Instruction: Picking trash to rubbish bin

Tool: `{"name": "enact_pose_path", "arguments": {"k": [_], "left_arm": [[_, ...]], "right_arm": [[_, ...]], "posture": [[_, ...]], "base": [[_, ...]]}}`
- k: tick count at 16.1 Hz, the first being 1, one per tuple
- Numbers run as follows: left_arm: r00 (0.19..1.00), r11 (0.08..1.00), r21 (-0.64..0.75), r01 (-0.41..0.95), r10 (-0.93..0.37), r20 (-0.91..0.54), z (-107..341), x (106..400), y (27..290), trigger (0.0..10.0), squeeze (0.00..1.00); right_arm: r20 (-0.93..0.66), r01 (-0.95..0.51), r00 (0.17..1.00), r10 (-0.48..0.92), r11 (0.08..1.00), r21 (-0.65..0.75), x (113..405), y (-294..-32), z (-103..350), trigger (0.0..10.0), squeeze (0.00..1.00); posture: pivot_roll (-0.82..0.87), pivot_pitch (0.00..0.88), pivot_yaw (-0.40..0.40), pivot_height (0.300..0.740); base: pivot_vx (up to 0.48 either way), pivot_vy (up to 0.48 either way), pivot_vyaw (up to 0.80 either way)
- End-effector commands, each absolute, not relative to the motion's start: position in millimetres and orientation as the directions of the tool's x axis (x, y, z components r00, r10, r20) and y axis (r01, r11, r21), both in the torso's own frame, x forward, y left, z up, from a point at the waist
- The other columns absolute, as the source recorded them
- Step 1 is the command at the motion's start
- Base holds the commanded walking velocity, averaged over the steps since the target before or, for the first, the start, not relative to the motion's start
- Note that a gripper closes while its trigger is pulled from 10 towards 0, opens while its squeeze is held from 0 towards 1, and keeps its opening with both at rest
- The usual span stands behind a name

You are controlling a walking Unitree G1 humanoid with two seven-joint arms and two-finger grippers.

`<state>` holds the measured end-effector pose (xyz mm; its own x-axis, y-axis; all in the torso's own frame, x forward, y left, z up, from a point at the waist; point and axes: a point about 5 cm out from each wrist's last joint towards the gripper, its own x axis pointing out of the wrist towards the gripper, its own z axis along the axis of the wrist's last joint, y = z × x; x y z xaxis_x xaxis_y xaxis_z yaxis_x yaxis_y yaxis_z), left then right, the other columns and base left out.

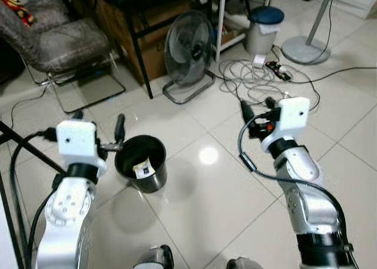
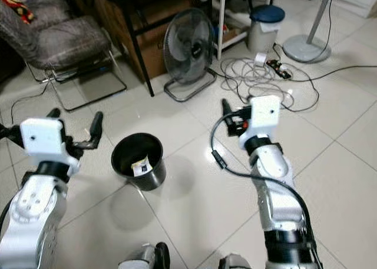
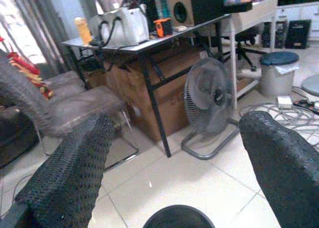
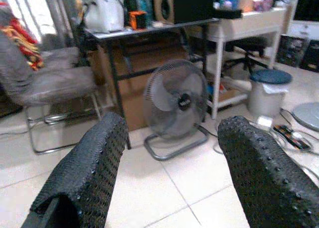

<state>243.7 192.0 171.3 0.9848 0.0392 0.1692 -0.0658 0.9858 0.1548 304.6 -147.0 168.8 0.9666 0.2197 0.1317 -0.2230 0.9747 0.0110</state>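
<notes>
Two grippers: both raised over the glossy white tiled floor.
Left gripper: fingers spread, beside the bin rim.
Right gripper: fingers spread, well apart from the bin.
Round black rubbish bin: upright on the floor between both arms.
Trash: crumpled white paper scrap inside the bin.
Beyond: grey standing floor fan.

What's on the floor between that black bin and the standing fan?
Nothing: between the black bin and the fan lie bare white floor tiles, seen in both eye views.

Glossy tiled floor, shiny black bin, rough-studded fingers.
</notes>
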Motion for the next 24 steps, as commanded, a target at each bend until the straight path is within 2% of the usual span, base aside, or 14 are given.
{"name": "enact_pose_path", "arguments": {"k": [1, 3, 7, 16, 24], "left_arm": [[0.983, 0.983, 0.157, -0.097, 0.07, 0.172, 173.2, 241.9, 192.7, 10.0, 0.0], [0.979, 0.985, 0.124, -0.12, 0.097, 0.178, 173.3, 246.9, 189.6, 10.0, 0.0], [0.979, 0.987, 0.132, -0.088, 0.062, 0.193, 177.3, 250.3, 175.8, 10.0, 0.0], [0.972, 0.986, 0.116, -0.119, 0.092, 0.215, 186.3, 261.0, 181.8, 10.0, 0.0], [0.973, 0.988, 0.109, -0.112, 0.087, 0.212, 188.3, 262.1, 176.8, 10.0, 0.0]], "right_arm": [[0.138, -0.24, 0.962, 0.236, 0.971, 0.014, 302.3, -144.9, 173.8, 10.0, 0.0], [0.127, -0.257, 0.958, 0.255, 0.966, -0.002, 305.8, -142.5, 175.0, 10.0, 0.0], [0.108, -0.27, 0.957, 0.268, 0.963, 0.006, 307.4, -139.8, 174.9, 10.0, 0.0], [0.077, -0.297, 0.952, 0.296, 0.955, -0.001, 307.2, -139.4, 169.8, 10.0, 0.0], [0.071, -0.306, 0.95, 0.304, 0.952, 0.007, 307.3, -139.6, 169.7, 10.0, 0.0]], "posture": [[-0.09, 0.117, 0.048, 0.74], [-0.09, 0.106, 0.038, 0.74], [-0.09, 0.095, 0.033, 0.74], [-0.09, 0.097, 0.026, 0.74], [-0.09, 0.099, 0.024, 0.74]], "base": [[0.0, 0.0, 0.77], [0.0, 0.0, 0.78], [0.0, 0.0, 0.78], [0.0, 0.0, 0.77], [0.0, 0.0, 0.77]]}}
